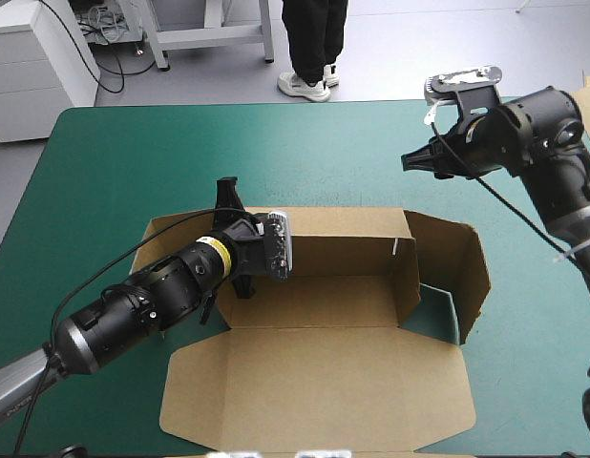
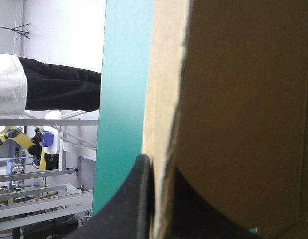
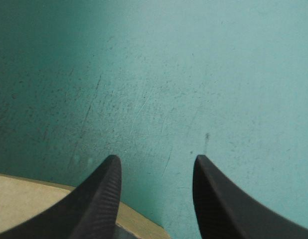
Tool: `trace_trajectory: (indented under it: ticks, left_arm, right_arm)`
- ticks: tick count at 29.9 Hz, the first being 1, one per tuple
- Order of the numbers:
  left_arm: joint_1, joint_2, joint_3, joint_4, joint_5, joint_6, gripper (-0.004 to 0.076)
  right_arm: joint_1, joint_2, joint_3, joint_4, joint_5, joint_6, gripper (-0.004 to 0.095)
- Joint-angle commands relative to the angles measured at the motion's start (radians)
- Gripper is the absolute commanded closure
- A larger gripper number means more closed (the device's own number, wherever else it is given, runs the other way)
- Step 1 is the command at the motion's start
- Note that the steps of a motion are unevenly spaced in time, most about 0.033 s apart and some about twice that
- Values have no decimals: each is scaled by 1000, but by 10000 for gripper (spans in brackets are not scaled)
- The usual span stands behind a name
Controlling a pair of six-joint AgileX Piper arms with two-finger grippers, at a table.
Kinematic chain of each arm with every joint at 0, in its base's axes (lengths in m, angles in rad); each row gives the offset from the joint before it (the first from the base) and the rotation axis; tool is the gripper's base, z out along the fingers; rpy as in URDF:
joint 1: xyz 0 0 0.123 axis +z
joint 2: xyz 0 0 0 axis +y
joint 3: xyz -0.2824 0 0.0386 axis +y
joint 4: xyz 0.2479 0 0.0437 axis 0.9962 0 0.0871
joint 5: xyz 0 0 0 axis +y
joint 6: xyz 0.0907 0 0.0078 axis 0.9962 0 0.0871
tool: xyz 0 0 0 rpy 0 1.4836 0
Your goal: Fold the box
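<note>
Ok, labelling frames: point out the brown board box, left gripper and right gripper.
Brown board box [image 1: 314,382]: high view, flat lid.
Left gripper [image 2: 159,172]: left wrist view, between fingers.
Right gripper [image 3: 156,159]: right wrist view, between fingers.

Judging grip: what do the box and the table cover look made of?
Box: brown board, probably cardboard, matt; cut edges and creased folds show. Cover: teal-green, seemingly a smooth matt sheet, with fine scratches and specks in the right wrist view; exact material unclear.
</note>
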Motion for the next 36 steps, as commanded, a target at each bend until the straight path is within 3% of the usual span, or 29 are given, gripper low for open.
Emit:
trace_trajectory:
  ticks: [1,4,10,22,36]
  left_arm:
    - [-16,-17,-11,-39,3,-22,732]
    - [-16,-17,-11,-39,-5,-22,732]
    - [-16,-17,-11,-39,-5,-22,732]
    - [-16,-11,-11,-23,-8,-19,732]
    - [-16,47,-11,-12,0,-19,732]
  right_arm:
    - [-95,10,-35,138,1,-83,486]
    - [-138,49,-35,230,1,-170,486]
    - [-138,108,-35,235,-1,-302,489]
    - [-138,165,-33,286,3,-321,477]
    - [-138,63,183,302,3,-343,479]
